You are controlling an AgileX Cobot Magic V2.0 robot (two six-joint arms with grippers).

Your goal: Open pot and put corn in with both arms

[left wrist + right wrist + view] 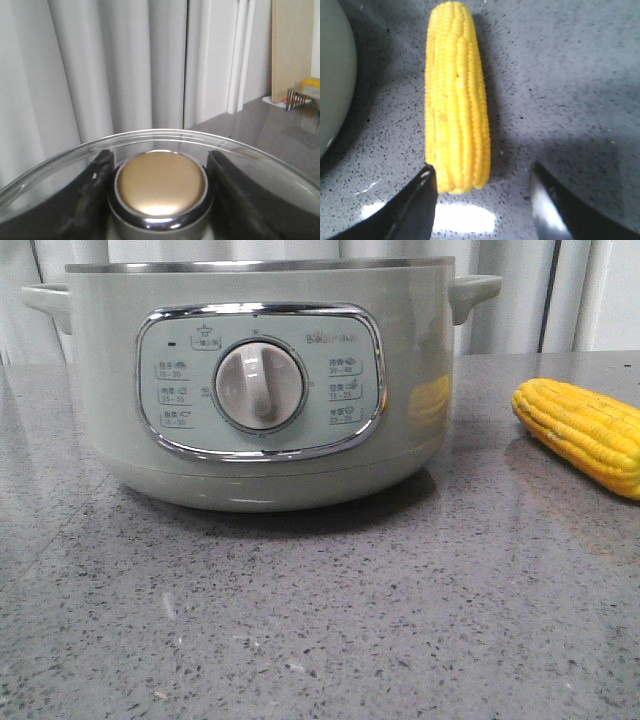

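The front view shows me the pot (pixel 260 390) standing on the grey speckled worktop (pixel 300 620), dial (pixel 259 386) facing the camera, with the corn (pixel 585 432) lying on the worktop off to its right, well clear of its wall. Neither of my arms appears there.

Only my left wrist view shows the glass lid (pixel 165 137): my left tool (pixel 159 187) has a dark finger on each side of the lid's gold knob (pixel 160 184), both fingers close against it; I cannot tell whether the lid is on the pot. Curtains (pixel 100 70) hang behind.

My right wrist view shows the cob full length. Its long axis runs straight away from my right tool (pixel 482 205), near end between the spread fingers, closer to the left finger (pixel 415 205) in view but touching neither. That tool is open, holding nothing, looking down on the worktop. The pot's pale wall (pixel 332 75) curves past beside the cob.
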